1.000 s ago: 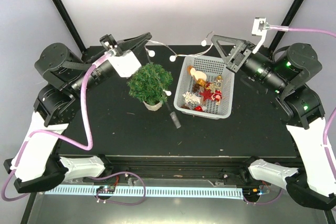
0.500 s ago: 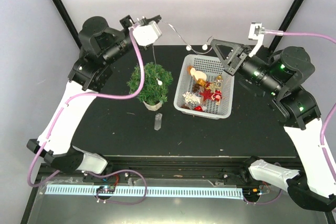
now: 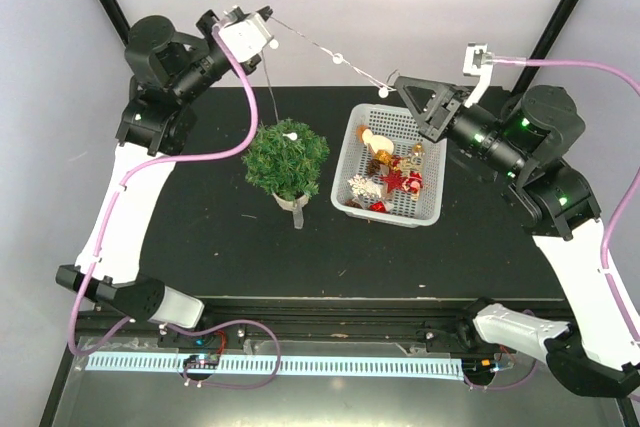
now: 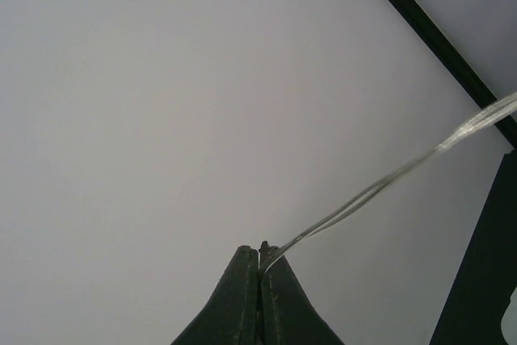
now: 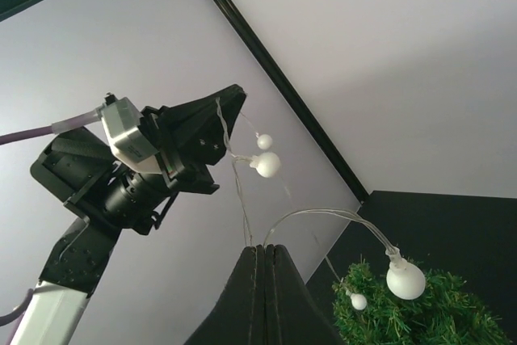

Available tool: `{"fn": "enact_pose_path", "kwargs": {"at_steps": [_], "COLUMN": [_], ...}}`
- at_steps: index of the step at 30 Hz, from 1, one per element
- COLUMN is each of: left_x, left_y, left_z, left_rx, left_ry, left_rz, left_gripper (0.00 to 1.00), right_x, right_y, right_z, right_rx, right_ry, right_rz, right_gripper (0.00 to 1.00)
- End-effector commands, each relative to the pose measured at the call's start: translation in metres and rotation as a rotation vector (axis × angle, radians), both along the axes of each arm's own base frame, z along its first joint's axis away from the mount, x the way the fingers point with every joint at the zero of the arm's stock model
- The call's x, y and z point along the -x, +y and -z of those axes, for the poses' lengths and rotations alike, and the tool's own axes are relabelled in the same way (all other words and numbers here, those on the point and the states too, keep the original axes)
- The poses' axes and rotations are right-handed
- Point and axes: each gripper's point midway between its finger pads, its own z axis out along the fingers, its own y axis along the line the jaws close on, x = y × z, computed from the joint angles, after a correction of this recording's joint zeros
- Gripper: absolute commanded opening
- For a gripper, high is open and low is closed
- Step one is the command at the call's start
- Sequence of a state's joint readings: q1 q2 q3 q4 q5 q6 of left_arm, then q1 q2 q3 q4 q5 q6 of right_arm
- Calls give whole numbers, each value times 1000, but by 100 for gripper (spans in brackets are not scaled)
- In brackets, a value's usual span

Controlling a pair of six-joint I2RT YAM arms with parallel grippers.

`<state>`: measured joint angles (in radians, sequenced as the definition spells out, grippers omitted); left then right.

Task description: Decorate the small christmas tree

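1. The small christmas tree [image 3: 287,159] stands upright on the black counter [image 3: 200,237], left of centre. A white basket [image 3: 346,162] of ornaments sits just beside it at 3 o'clock.
2. The left gripper [image 3: 264,17] is raised at the tree's 11 o'clock, jaws pinched together on a clear light string [image 3: 320,49].
3. The right gripper [image 3: 398,85], at the tree's 2 o'clock above the basket's far rim, is clamped on the same string, which runs taut between the two.
4. A strand drops from the left gripper to the tree, and one white bulb [image 3: 291,135] rests on its crown.
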<state>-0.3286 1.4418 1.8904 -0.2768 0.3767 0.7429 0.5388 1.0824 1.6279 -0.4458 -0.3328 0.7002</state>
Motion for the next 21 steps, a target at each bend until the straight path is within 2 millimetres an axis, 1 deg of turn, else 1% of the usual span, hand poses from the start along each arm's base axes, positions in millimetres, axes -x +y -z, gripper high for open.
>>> {"fn": "enact_pose_path", "kwargs": {"at_steps": [1,6,8,10,15,18,21], "left_x": [42,80,87,89,86,77,63], "left_y": [19,33,38,43,56,64,74], "left_z": [-46,-56,-55,-51,-42,-36,-26], "left_rx": [79,108,114,113,106,106,105], "left_ry": [-106,-153,-163,-167,-166,-152,-128], "left_rz": [27,26,12,-5,-54,-90,-129], "left_gripper": [2,2,1,2,2,2,1], "right_x": [3,0,-1,-3,-9,-10,-12], "right_y": [1,4,5,7,14,16,18], "right_z": [-11,-7,-7,-6,-4,-3,-3], "right_rx": [-4,5,4,3,-2,-6,-10], "right_ry": [-50,-41,-38,-34,-24,-17,-12], "right_rz": [-13,-16,-21,-25,-42,-50,-57], "right_gripper": [1,1,1,1,1,1,1]}}
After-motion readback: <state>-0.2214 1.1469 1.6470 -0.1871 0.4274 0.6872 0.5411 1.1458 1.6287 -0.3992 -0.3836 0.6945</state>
